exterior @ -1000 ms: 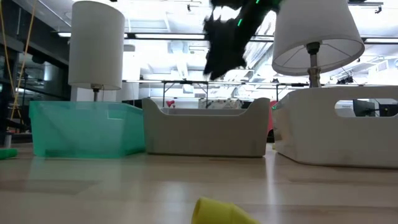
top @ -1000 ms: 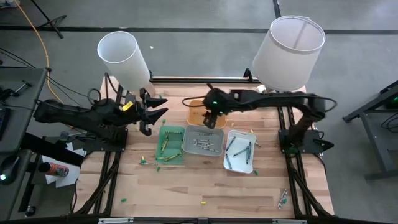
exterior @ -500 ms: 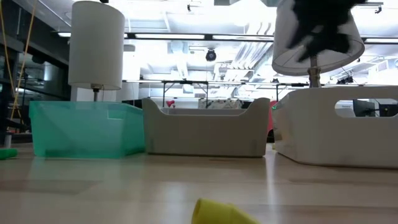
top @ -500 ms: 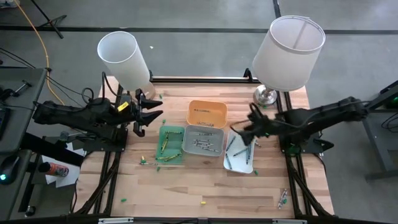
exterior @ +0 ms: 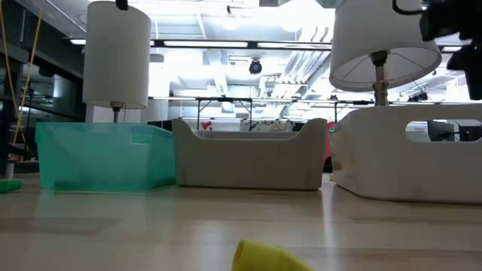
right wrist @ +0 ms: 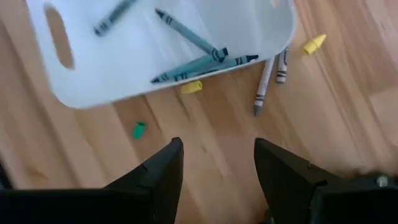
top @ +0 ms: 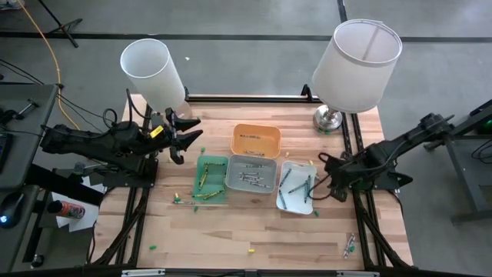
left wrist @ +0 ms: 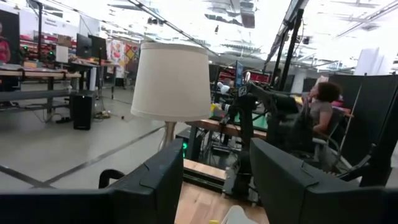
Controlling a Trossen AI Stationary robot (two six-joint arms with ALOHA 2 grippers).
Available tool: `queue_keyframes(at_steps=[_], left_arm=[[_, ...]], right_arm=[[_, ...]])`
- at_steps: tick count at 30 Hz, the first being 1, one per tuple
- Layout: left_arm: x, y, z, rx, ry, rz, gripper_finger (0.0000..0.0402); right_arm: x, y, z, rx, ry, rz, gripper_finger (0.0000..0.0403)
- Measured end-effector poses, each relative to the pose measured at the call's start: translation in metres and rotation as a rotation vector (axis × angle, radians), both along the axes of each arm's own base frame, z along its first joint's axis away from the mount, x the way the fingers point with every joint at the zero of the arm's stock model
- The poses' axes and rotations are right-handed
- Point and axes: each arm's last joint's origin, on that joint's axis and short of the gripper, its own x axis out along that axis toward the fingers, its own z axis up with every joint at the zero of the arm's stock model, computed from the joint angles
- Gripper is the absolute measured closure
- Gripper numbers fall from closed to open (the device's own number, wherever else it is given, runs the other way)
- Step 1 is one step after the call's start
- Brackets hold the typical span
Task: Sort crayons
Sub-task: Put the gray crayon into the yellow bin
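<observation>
— So where are the crayons (top: 254,177)?
— Mostly in four trays mid-table: green ones in the green tray (top: 209,177), grey-white ones in the grey tray (top: 250,173), dark teal ones in the white tray (top: 295,187), and the orange tray (top: 257,140) sits behind the grey one. In the right wrist view, teal crayons (right wrist: 202,62) lie crossed inside the white tray, with two grey-white sticks (right wrist: 268,78) and yellow bits (right wrist: 191,87) on the wood just beside its rim. Loose pieces are scattered toward the table's front edge too, including a yellow stub (exterior: 267,256) close to the low camera.
— And the right gripper (top: 332,183)?
— It hangs just right of the white tray, above the tabletop, fingers (right wrist: 158,171) spread apart with nothing between them.
— The left gripper (top: 187,137)?
— Over the table's left rear, by the white lamp (top: 154,73), well apart from the trays. Its fingers (left wrist: 155,180) stand parted and empty.
</observation>
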Motion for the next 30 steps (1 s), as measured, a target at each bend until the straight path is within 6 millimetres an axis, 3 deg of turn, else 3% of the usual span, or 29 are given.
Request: queue_keyframes(at_steps=[8,16,20,30], left_arm=[[0.0,0.0,0.0,0.0,0.0,0.0,0.0229],[0.0,0.0,0.0,0.0,0.0,0.001,0.0229],[0.0,0.0,0.0,0.0,0.0,0.002,0.0229],[0.0,0.0,0.0,0.0,0.0,0.002,0.0229]], right_arm=[[0.0,0.0,-0.056,-0.069,-0.004,0.079,0.0213],[-0.005,-0.009,-0.09,-0.156,-0.011,0.035,0.0213],[-0.003,-0.01,-0.099,-0.141,-0.051,0.013,0.0217],[0.002,-0.017,-0.101,-0.21,-0.104,-0.02,0.0258]])
